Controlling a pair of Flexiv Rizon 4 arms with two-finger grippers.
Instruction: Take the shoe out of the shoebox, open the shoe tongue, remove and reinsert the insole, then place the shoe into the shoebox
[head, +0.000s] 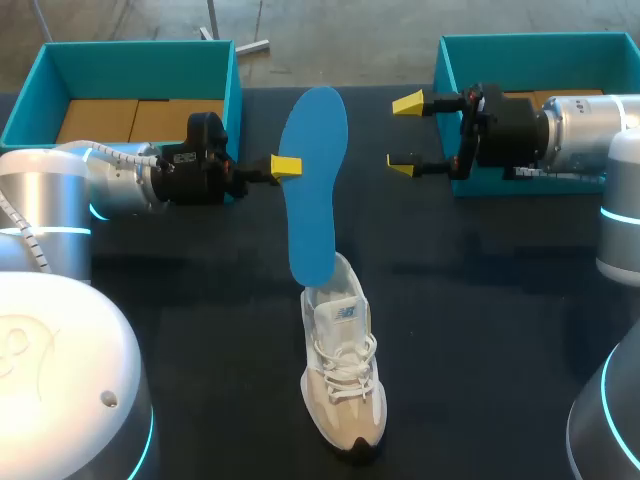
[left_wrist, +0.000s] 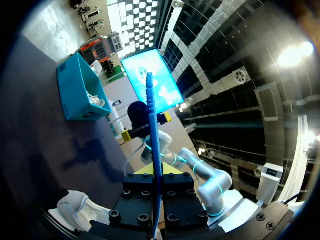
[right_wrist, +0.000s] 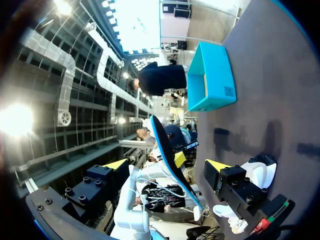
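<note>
Shoe (head: 343, 375) on dark table (head: 480, 330), insole (head: 312, 190) (blue) in left fingers (head: 286, 166)

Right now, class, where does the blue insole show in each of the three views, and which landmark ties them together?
Head view: blue insole upright mid-table, left pincer shut on its edge.
Left wrist view: seen edge-on, running between that pincer's fingers.
Right wrist view: a curved blue strip ahead of the open right pincer.
Shared landmark: white shoe at the insole's lower end.

Dark table (head: 480, 330): white shoe (head: 343, 385) mid-front; left teal box (head: 140, 62), right teal box (head: 530, 58) far back.
</note>
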